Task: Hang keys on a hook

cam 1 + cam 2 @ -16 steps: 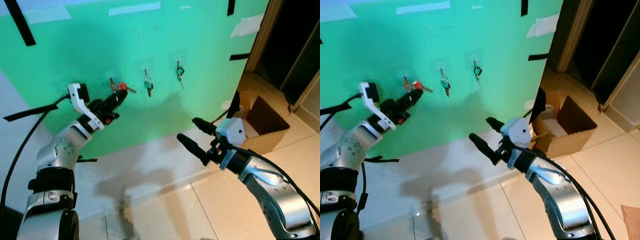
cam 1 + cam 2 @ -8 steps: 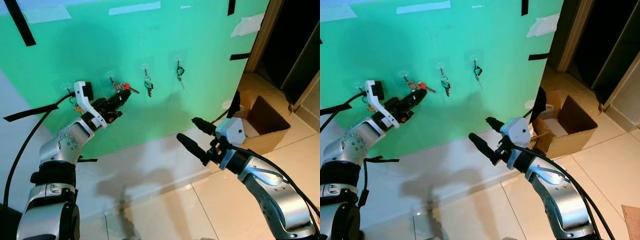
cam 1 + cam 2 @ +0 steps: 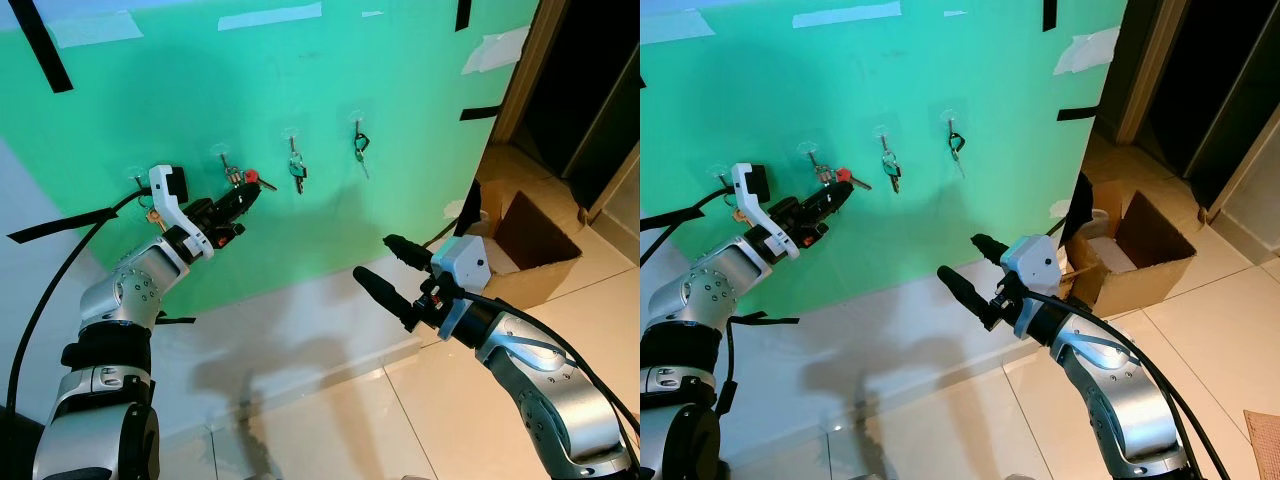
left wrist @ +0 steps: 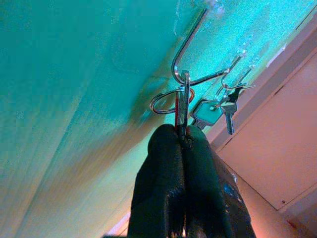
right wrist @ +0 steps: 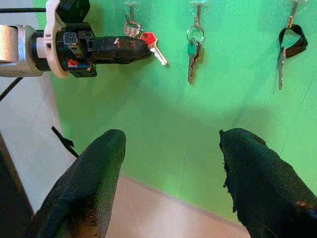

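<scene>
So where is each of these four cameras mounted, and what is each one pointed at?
Left eye view: on the head, looking forward and down at the green wall; both silver arms show.
Right eye view: the head's other eye, same scene.
Left wrist view: on the left arm, looking along the left gripper, jaws shut on the red-topped keys at a hook.
Right wrist view: on the right arm, looking past the open right gripper at the wall.
Shared: the green-topped key appears in both wrist views.

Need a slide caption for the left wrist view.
Left claw, shut on the red-headed key set, holds its silver ring at the clear wall hook on green backdrop.
</scene>
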{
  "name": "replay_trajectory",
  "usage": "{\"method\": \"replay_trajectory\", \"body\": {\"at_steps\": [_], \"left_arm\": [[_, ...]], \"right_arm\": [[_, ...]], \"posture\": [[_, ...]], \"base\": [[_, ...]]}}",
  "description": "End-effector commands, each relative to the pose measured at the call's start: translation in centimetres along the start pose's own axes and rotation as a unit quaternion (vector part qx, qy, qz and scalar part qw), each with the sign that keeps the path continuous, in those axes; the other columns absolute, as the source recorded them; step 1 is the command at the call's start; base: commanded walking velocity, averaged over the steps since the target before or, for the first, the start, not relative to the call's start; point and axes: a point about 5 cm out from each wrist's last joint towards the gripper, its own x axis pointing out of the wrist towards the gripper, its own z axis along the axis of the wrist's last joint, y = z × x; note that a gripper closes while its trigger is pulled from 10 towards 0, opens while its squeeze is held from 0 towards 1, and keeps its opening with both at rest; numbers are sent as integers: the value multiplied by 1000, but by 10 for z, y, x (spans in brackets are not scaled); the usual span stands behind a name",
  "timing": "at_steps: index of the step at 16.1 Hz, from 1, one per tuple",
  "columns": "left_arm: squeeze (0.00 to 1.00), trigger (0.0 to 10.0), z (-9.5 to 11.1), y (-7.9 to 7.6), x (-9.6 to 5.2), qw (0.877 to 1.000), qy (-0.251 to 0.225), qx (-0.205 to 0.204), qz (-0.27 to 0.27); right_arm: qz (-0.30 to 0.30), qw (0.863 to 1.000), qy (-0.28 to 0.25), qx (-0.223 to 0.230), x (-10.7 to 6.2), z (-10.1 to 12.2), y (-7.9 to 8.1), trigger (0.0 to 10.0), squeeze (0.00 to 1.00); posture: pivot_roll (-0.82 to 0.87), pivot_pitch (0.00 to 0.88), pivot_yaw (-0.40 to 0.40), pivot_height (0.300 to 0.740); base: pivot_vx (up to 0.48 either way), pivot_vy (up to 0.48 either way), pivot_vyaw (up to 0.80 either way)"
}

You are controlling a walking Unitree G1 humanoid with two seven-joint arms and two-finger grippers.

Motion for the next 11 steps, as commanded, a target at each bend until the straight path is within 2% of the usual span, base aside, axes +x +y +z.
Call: {"method": "replay_trajectory", "body": {"at_steps": [1,8,9,10,11], "left_arm": [[0,10000,-4,8,-7,999,16,6,30],[0,10000,-4,12,-10,998,23,15,52],[494,10000,-3,11,-10,998,20,21,50],[855,10000,-1,11,-10,998,18,27,51],[1000,10000,-1,11,-10,998,20,32,46]], "right_arm": [[4,1000,-7,-5,2,2,1,10000,0],[4,1000,-8,-6,5,2,0,10000,0],[3,1000,-8,-6,5,2,0,10000,0],[2,1000,-8,-6,5,2,0,10000,0],[-1,1000,-7,-4,5,1,0,10000,0]], "posture": [[-112,0,107,740],[-107,0,107,740],[-107,0,109,740],[-108,0,110,740],[-110,0,113,740]], "base": [[0,0,0],[0,0,0],[0,0,0],[0,0,0],[0,0,0]]}}
